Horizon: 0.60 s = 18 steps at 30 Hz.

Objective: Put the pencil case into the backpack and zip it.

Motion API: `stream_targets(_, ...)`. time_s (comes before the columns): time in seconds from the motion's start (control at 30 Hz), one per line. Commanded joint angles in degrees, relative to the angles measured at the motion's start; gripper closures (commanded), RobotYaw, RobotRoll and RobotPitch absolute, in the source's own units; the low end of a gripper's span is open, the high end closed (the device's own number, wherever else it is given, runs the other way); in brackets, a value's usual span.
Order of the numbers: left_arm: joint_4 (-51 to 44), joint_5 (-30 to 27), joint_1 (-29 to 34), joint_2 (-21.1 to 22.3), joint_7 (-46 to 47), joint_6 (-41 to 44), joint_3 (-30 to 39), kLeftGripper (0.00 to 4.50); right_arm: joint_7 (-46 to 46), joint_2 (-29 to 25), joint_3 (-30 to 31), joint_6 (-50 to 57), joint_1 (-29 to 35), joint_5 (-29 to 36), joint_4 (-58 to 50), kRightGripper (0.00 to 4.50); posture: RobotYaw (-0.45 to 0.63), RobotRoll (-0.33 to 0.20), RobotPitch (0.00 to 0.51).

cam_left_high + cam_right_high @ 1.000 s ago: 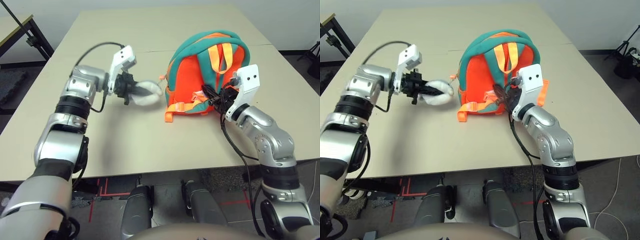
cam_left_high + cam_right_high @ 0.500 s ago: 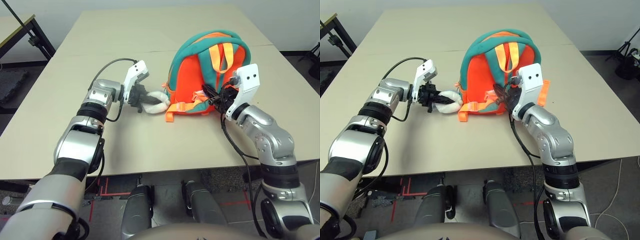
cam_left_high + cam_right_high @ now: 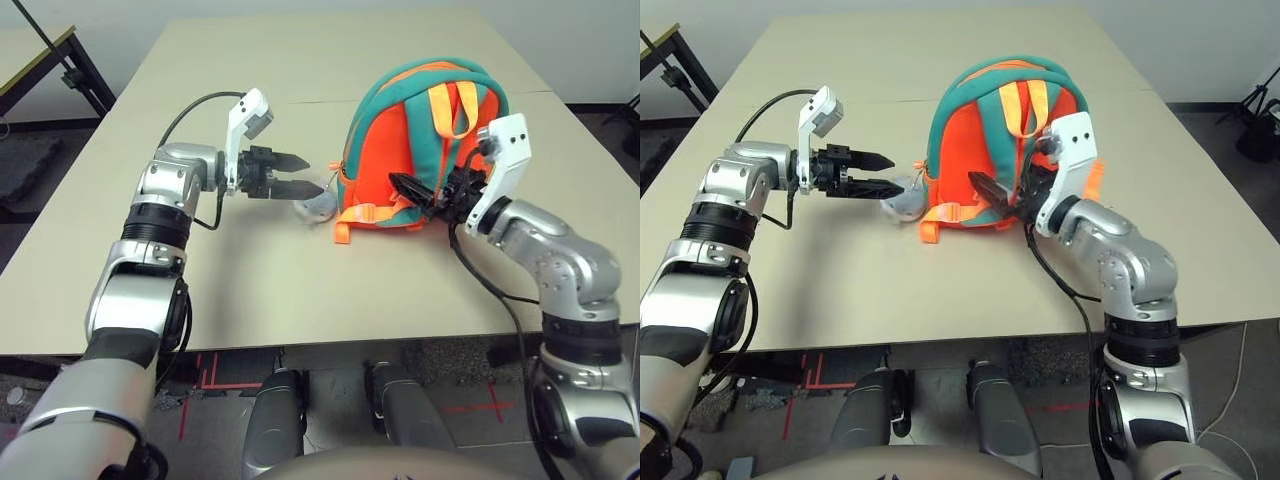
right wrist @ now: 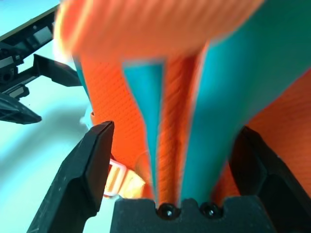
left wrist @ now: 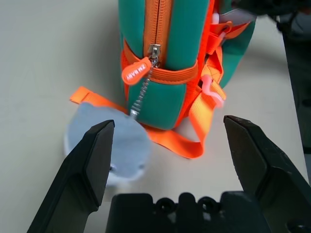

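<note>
Released since half a second ago, the plush toy (image 3: pixel 314 204) lies at the backpack's (image 3: pixel 400 150) nine o'clock; left wrist view shows the spread left hand (image 5: pixel 170 160) facing the closed zipper pull (image 5: pixel 135 72); right wrist view shows the spread right hand (image 4: pixel 175 165) straddling a strap (image 4: pixel 180 121); pencil case unseen.

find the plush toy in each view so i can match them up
Left eye view: plush toy on the table by the backpack's lower left corner.
Right eye view: same spot, beyond the left gripper.
Left wrist view: between the open fingers and the backpack, hanging by a chain.
Right wrist view: cannot be made out.
Shared landmark: the backpack.
</note>
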Motion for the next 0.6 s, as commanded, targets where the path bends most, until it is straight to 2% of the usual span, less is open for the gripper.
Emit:
stream_targets(0.03, -3.7, -1.5, 1.4, 1.2, 0.7, 2.0, 0.4, 0.0, 2.4, -3.9, -3.1, 5.1, -0.5, 4.4, -2.2, 0.02, -0.17, 0.0, 0.109)
stream_targets(0.23, -6.2, -2.8, 2.7, 2.2, 1.7, 3.7, 0.9, 0.0, 5.6, -11.9, -6.9, 11.8, 0.6, 10.4, -3.3, 0.02, -0.17, 0.0, 0.109)
stream_targets(0.33, -6.7, -3.8, 3.3, 2.8, 2.4, 4.3, 1.8, 0.0, 5.3, -14.0, -10.3, 13.9, 1.7, 12.3, -2.4, 0.02, -0.18, 0.0, 0.113)
stream_targets(0.47, -7.8, -5.5, 4.4, 3.3, 3.9, 5.5, 3.3, 0.0, 3.8, -14.3, -15.3, 13.4, 3.0, 12.7, 0.7, 0.02, -0.18, 0.0, 0.114)
stream_targets(0.6, -8.9, -7.2, 6.7, 3.1, 7.6, 6.3, 5.9, 0.0, 0.5, -12.2, -17.8, 7.1, 6.7, 8.2, 3.7, 0.02, -0.18, 0.0, 0.117)
